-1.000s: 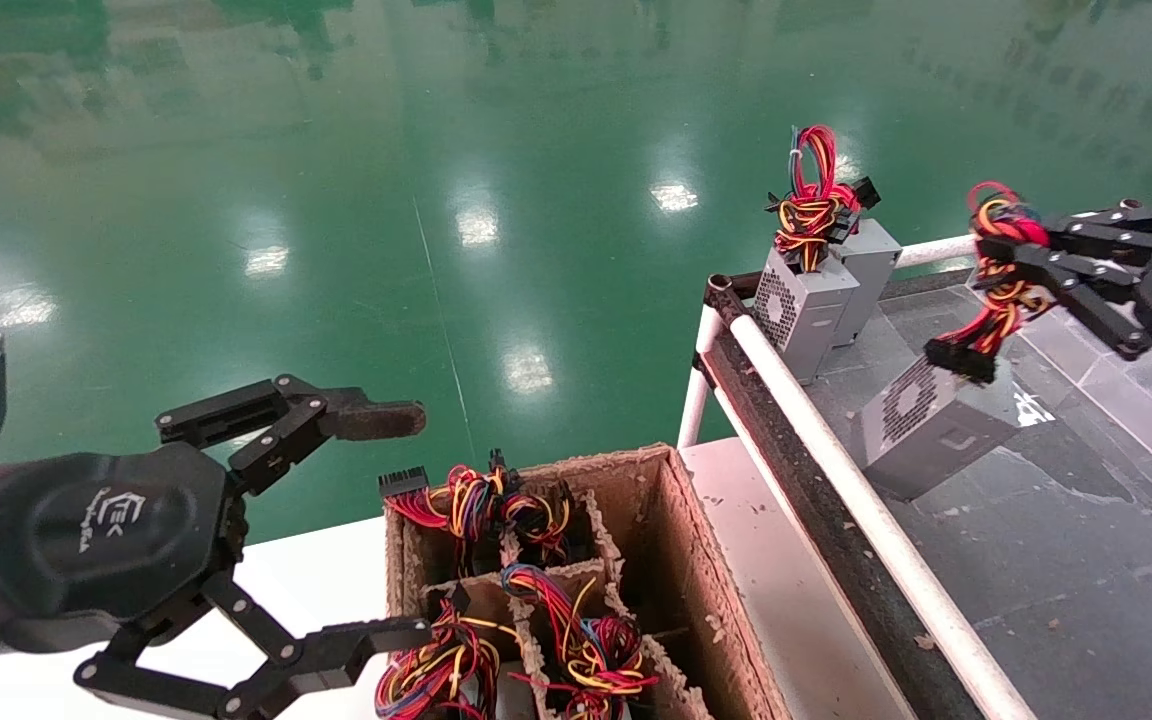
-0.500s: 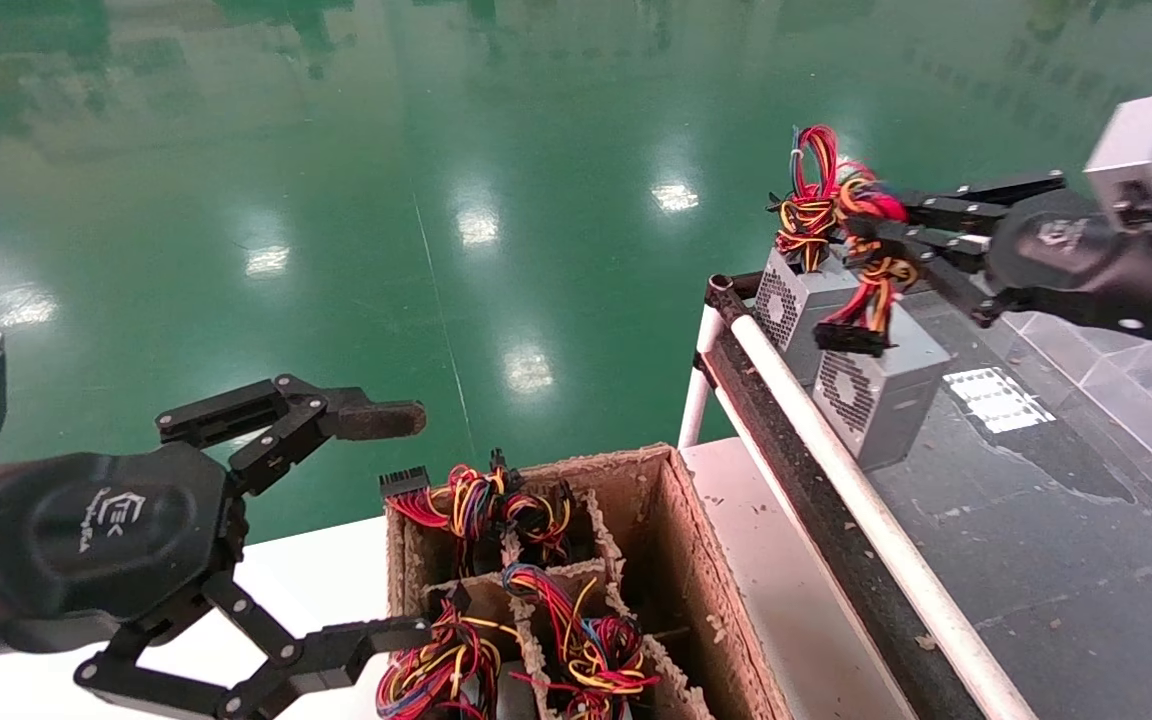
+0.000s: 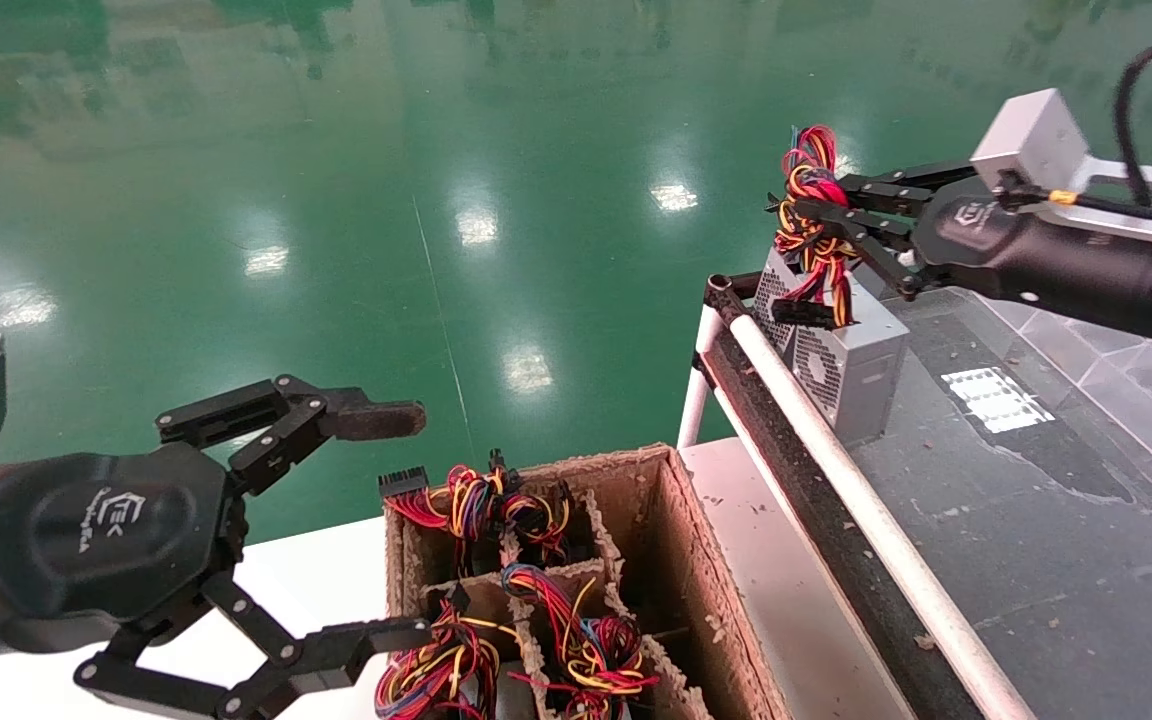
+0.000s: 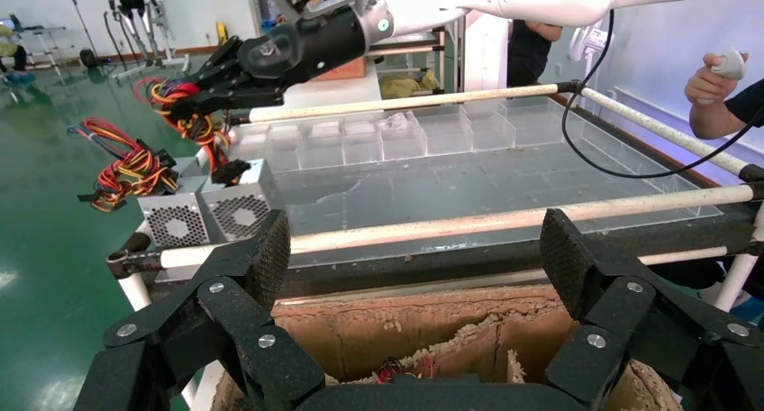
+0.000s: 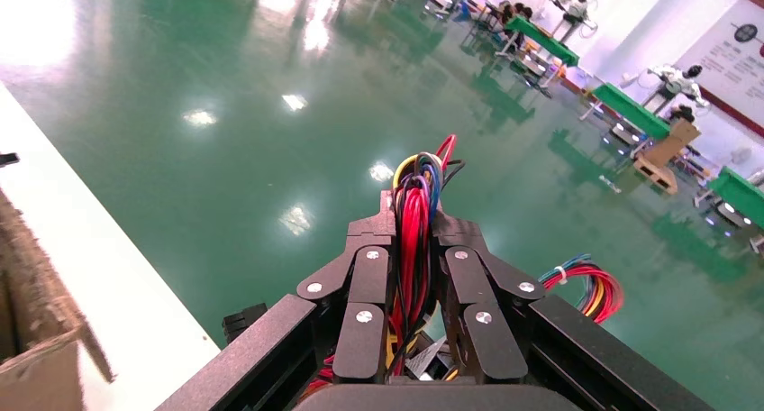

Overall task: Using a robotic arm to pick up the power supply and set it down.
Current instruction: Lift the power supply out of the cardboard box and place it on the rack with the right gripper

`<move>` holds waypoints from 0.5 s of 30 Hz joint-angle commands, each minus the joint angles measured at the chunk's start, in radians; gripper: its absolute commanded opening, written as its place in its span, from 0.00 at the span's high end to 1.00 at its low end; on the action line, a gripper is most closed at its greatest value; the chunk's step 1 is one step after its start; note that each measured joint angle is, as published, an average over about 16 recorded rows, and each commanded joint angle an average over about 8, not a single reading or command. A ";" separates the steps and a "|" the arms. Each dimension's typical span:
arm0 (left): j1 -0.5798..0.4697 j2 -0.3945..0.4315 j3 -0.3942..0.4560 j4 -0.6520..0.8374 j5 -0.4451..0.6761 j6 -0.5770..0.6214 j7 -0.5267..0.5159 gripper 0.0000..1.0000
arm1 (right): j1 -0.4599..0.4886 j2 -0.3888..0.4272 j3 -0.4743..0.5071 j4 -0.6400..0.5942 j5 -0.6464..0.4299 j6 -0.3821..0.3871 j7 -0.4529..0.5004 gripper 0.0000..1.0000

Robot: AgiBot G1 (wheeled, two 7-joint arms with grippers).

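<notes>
The left gripper (image 3: pixel 336 520) hangs idle at eight o'clock, fingers spread, beside the cardboard box (image 3: pixel 676 560) of spare units. At two o'clock the right gripper (image 3: pixel 821 215), pinching the wire bundle, has carried the power supply (image 3: pixel 851 365) across the dark table (image 3: pixel 1036 520) to the white rail (image 3: pixel 836 470); release seems near. The neighbouring unit (image 4: pixel 176 217) is mostly hidden in the head view, and contact underneath is unclear.

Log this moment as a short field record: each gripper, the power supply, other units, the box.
right gripper: shut on the power supply's wire bundle
power supply: on the dark belt at its white rail, beside a second unit
left gripper: open, parked by the cardboard box
cardboard box: compartments hold more wired units
</notes>
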 commanded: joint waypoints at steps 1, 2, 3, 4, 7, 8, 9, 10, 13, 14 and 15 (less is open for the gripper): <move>0.000 0.000 0.000 0.000 0.000 0.000 0.000 0.00 | 0.007 -0.018 -0.001 -0.020 -0.003 0.013 -0.015 1.00; 0.000 0.000 0.000 0.000 0.000 0.000 0.000 0.00 | 0.010 -0.024 0.000 -0.032 -0.002 0.017 -0.021 1.00; 0.000 0.000 0.000 0.000 0.000 0.000 0.000 0.00 | 0.012 -0.029 0.000 -0.043 -0.001 0.020 -0.027 1.00; 0.000 0.000 0.000 0.000 0.000 0.000 0.000 0.00 | 0.013 -0.033 0.002 -0.053 0.000 0.024 -0.034 1.00; 0.000 0.000 0.000 0.000 0.000 0.000 0.000 0.00 | 0.016 -0.045 0.008 -0.085 0.007 0.035 -0.057 1.00; 0.000 0.000 0.000 0.000 0.000 0.000 0.000 0.00 | 0.016 -0.048 0.010 -0.094 0.010 0.038 -0.065 1.00; 0.000 0.000 0.000 0.000 0.000 0.000 0.000 0.00 | 0.017 -0.051 0.012 -0.103 0.013 0.041 -0.072 1.00; 0.000 0.000 0.000 0.000 0.000 0.000 0.000 0.00 | 0.018 -0.054 0.014 -0.112 0.016 0.043 -0.079 1.00; 0.000 0.000 0.000 0.000 0.000 0.000 0.000 0.00 | 0.020 -0.061 0.019 -0.137 0.023 0.043 -0.094 1.00; 0.000 0.000 0.000 0.000 0.000 0.000 0.000 0.00 | 0.020 -0.062 0.020 -0.144 0.024 0.042 -0.098 1.00; 0.000 0.000 0.000 0.000 0.000 0.000 0.000 0.00 | 0.021 -0.063 0.021 -0.152 0.025 0.040 -0.101 0.99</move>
